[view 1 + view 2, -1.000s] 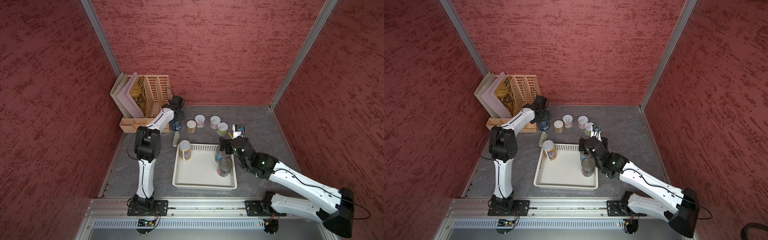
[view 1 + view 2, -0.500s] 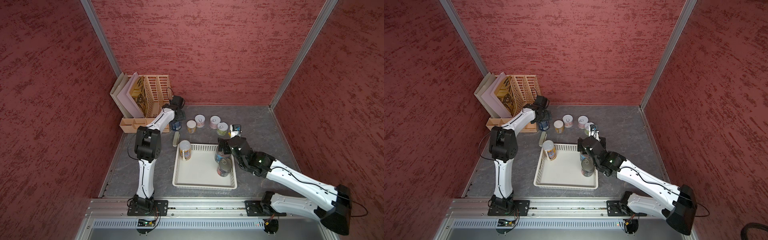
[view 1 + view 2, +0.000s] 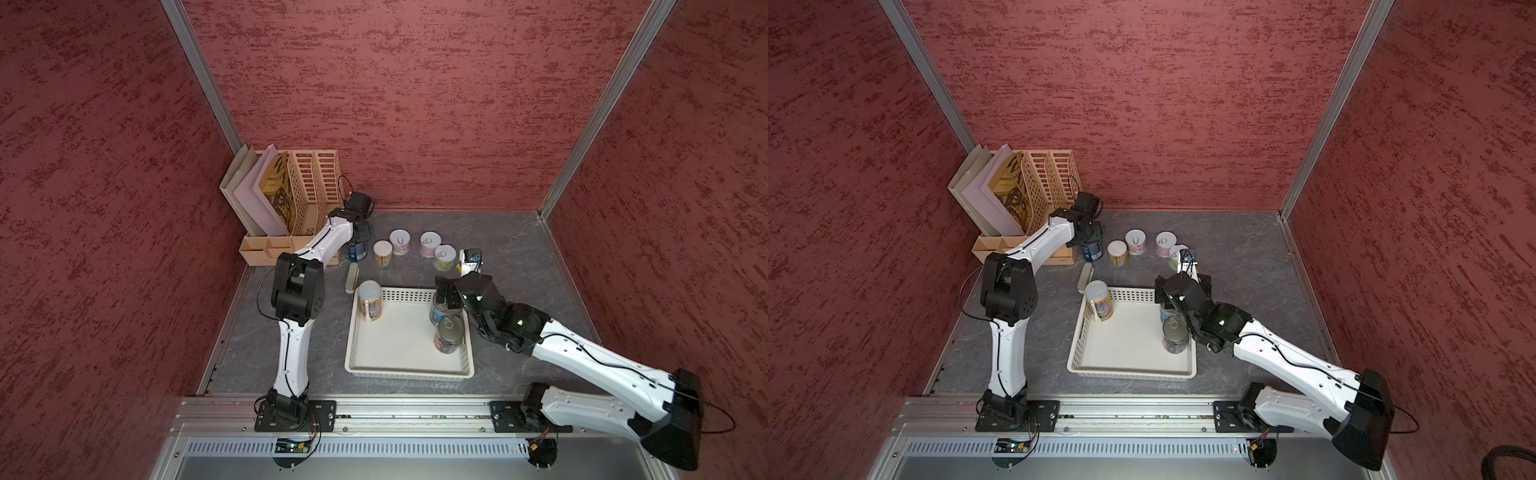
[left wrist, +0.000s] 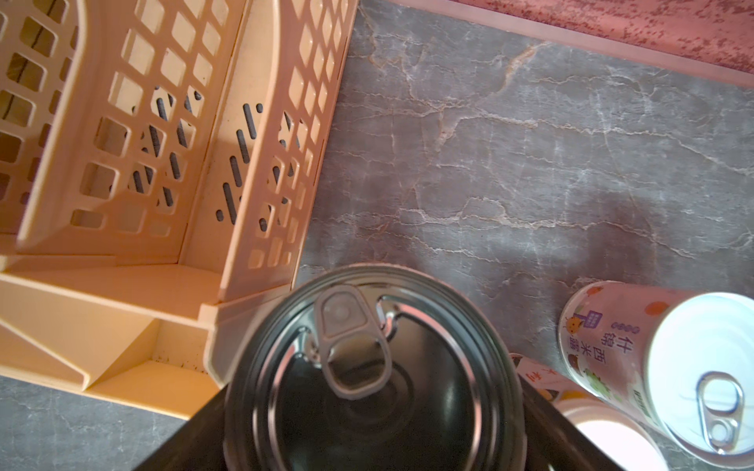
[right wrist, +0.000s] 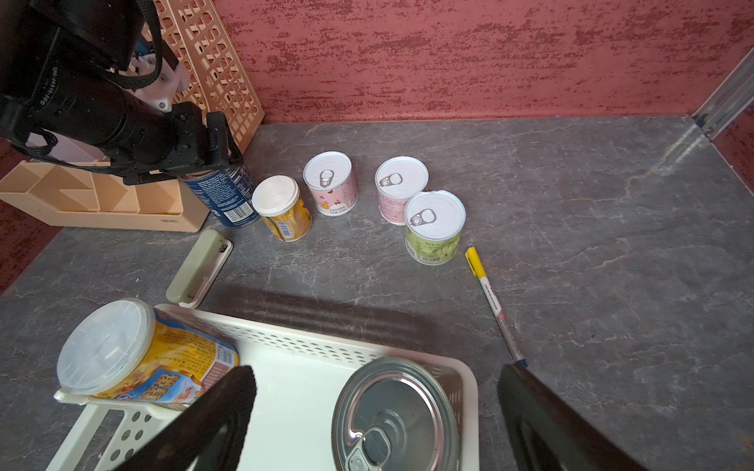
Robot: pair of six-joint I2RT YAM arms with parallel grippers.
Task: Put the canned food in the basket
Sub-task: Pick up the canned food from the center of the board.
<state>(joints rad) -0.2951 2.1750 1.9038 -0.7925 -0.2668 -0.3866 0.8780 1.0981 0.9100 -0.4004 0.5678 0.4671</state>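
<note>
Standing on both sides of the blue can beside the file rack, the left fingers are close to its rim; whether they press it I cannot tell. The right fingers are spread wide, released, above a metal-topped can inside the basket. Four other cans stand on the worktop.

The basket's middle floor lay bare; a tall can filled its far left corner, two metal-topped cans lined its right wall. Behind, the blue can stood just beside the rack, a yellow can close on its other side. A bar and a pen lay near the basket's far corners. Right of the pen the table lay bare.
</note>
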